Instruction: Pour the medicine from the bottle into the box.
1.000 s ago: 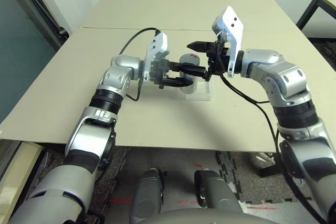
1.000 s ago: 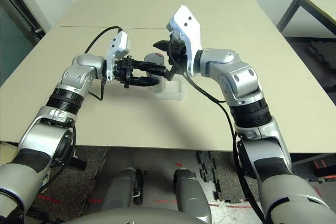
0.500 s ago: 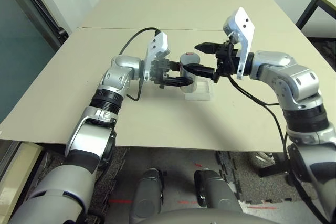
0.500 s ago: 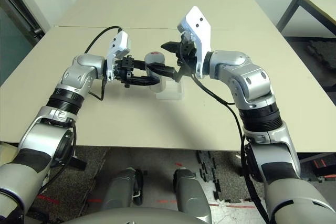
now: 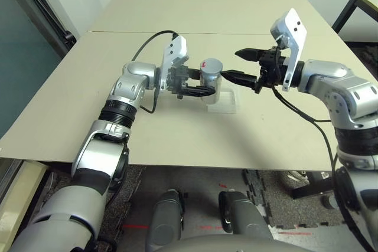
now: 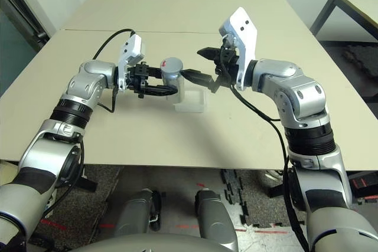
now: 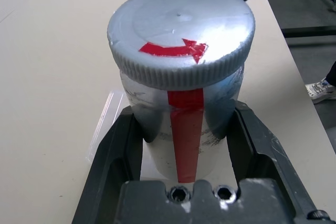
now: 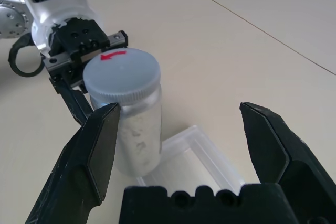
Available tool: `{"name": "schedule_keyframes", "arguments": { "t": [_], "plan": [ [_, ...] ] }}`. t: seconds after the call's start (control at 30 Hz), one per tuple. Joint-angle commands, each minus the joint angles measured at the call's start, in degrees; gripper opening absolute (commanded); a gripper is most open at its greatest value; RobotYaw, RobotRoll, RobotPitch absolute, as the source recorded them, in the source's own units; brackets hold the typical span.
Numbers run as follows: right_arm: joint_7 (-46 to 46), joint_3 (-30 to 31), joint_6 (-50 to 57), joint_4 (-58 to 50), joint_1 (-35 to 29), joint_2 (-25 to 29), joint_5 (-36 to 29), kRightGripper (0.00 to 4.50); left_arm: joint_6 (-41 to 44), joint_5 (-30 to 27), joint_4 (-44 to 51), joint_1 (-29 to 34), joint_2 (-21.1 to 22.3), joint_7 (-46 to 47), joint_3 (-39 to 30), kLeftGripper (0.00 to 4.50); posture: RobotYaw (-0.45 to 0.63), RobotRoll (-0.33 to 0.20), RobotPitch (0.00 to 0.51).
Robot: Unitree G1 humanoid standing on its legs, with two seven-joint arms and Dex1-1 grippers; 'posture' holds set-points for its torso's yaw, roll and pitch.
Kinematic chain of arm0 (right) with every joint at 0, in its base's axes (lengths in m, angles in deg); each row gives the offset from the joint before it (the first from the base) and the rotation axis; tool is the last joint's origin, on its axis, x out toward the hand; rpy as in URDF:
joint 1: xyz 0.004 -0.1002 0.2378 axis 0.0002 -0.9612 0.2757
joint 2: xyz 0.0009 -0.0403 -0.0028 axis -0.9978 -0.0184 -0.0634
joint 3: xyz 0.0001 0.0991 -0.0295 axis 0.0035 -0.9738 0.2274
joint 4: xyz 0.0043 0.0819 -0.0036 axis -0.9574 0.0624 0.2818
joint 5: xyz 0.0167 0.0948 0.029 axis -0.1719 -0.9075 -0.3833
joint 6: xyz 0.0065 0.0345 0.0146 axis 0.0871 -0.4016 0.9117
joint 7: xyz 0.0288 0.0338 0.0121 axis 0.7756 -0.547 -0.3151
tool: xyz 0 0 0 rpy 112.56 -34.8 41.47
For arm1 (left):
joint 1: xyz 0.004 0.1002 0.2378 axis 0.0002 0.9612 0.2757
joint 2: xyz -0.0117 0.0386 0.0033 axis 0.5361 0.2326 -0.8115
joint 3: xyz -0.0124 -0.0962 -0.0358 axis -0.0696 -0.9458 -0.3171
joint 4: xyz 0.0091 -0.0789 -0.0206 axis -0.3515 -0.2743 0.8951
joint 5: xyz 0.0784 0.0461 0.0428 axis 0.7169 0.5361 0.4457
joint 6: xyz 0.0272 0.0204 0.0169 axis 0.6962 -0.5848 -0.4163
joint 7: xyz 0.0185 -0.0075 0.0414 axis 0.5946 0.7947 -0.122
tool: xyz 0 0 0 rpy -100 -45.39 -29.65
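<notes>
My left gripper clamps the capped bottle upright over the box; my right gripper fingers gape just beside it.

A beige table carries the scene, and a seam runs across it towards the far edge. The clear box lies flat on it around the middle, well in from the near edge. Bare tabletop lies on every side of the box.
</notes>
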Motion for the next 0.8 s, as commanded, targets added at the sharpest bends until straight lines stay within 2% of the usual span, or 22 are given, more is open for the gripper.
{"name": "schedule_keyframes", "arguments": {
  "t": [0.03,0.2,0.33,0.53,0.8],
  "plan": [
    [0.2,-1.5,0.4,-0.6,-1.0,1.4,-0.7,4.5,-0.5,0.5,-0.4,0.2,-0.1,-0.4,0.3,2.46,-0.04,0.0,0.097],
    [2.2,-1.7,1.1,-1.3,-2.6,4.3,-1.6,4.5,-0.6,0.5,-0.5,0.3,0.1,-0.4,0.2,2.46,-0.04,0.0,0.097],
    [4.6,-2.1,5.9,-5.6,-3.0,5.5,-7.1,4.5,-0.9,0.6,-1.0,0.3,0.3,-0.4,0.2,2.46,-0.04,0.0,0.097],
    [3.2,-1.0,7.4,-6.8,-0.8,2.7,-9.4,4.5,-1.4,0.8,-2.0,-0.2,0.0,-0.4,0.3,2.46,-0.05,0.0,0.094],
    [3.3,3.3,3.0,-0.5,5.1,-2.3,-5.7,4.5,-2.0,1.1,-2.8,-0.8,-0.7,-0.5,0.4,2.46,-0.04,0.0,0.092]
  ]
}}
